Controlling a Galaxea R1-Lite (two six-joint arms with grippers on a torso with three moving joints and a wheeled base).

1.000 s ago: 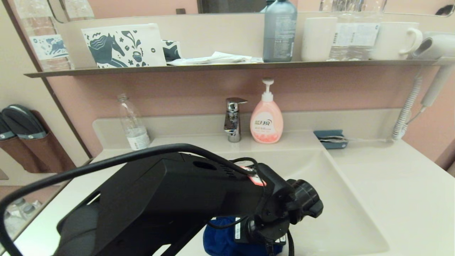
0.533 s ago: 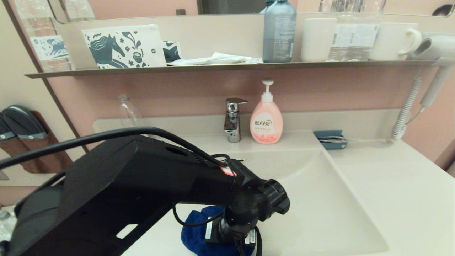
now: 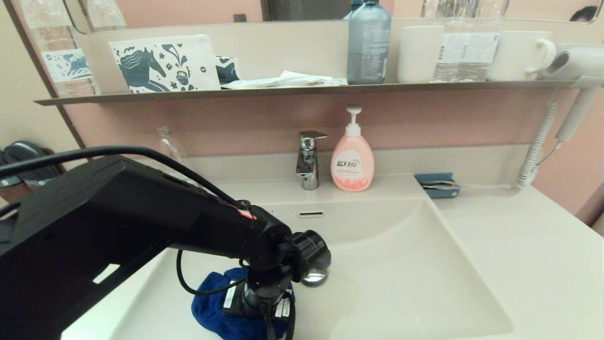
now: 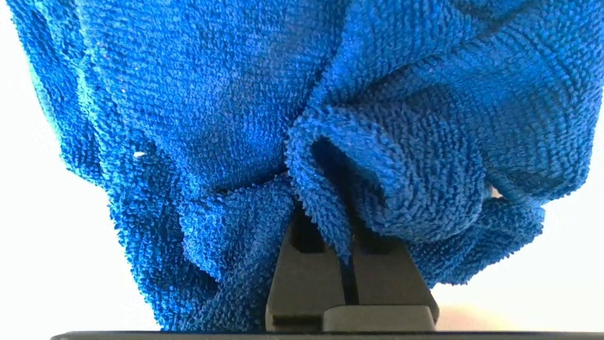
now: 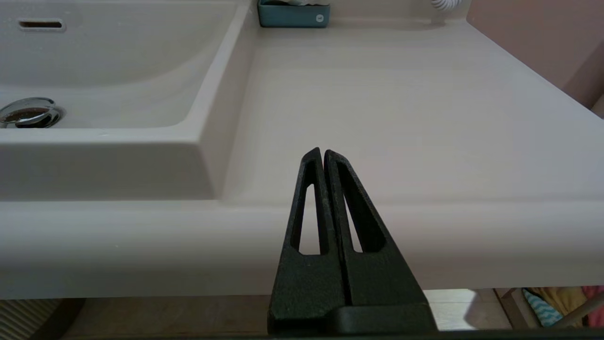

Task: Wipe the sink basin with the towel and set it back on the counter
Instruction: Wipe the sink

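Blue terry towel [image 3: 222, 309] sits bunched under my left gripper [image 4: 347, 255], whose fingers are pinched tight on its looped folds. Since a second ago I have dragged it from lower centre toward the lower left of the head view, across the smooth cream sink basin [image 3: 401, 264], uncovering the round chrome drain plug [image 3: 315, 277]. My right gripper [image 5: 323, 156] rests closed and empty before the counter [image 5: 377, 108].
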